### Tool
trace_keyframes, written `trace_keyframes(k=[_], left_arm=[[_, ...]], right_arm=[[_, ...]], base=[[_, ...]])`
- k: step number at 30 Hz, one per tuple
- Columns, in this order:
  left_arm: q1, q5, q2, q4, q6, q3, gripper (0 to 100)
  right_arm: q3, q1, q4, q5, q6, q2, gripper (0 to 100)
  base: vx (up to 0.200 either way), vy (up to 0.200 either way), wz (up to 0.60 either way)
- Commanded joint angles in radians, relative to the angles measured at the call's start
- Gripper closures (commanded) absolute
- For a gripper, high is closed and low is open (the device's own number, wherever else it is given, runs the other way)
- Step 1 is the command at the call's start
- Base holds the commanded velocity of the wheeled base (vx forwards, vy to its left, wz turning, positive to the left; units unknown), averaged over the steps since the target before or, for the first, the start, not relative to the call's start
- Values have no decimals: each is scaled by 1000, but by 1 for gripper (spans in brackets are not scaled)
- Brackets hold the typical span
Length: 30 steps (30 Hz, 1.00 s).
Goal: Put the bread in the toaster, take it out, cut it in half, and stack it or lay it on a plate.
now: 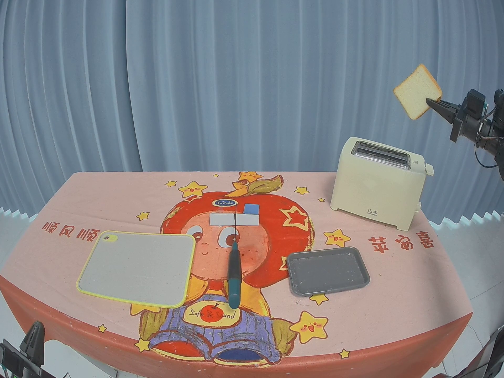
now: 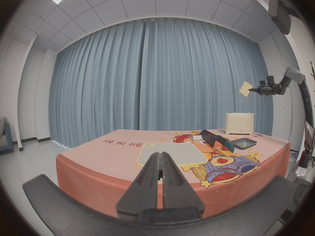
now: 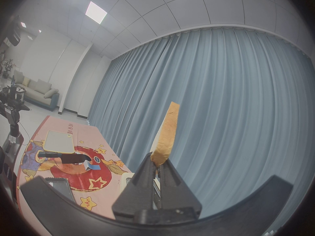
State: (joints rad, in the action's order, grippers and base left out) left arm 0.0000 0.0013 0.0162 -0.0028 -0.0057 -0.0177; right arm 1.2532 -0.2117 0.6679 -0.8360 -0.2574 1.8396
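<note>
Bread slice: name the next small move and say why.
Probably lower the bread toward the slots of the toaster, easing it slightly to the robot's left. The right gripper holds it by a corner, high above the toaster's right end; both slots look empty.

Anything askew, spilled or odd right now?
Nothing spilled or damaged. The square bread slice hangs tilted, pinched by one corner in the right gripper, well above the cream toaster. The teal-handled knife rests blade on edge.
</note>
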Motion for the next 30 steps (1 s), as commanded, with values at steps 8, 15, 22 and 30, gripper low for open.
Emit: trace_keyframes(k=[8,15,22,30], left_arm=[[0,0,-15,0,0,18,100],[0,0,-15,0,0,18,100],[0,0,-15,0,0,18,100],[0,0,-15,0,0,18,100]], right_arm=[[126,3,-1,0,-2,125,100],[210,6,-1,-2,-2,194,100],[256,6,-1,-2,0,250,100],[284,9,1,-2,-2,310,100]], base=[[0,0,0],[0,0,0],[0,0,0],[0,0,0]])
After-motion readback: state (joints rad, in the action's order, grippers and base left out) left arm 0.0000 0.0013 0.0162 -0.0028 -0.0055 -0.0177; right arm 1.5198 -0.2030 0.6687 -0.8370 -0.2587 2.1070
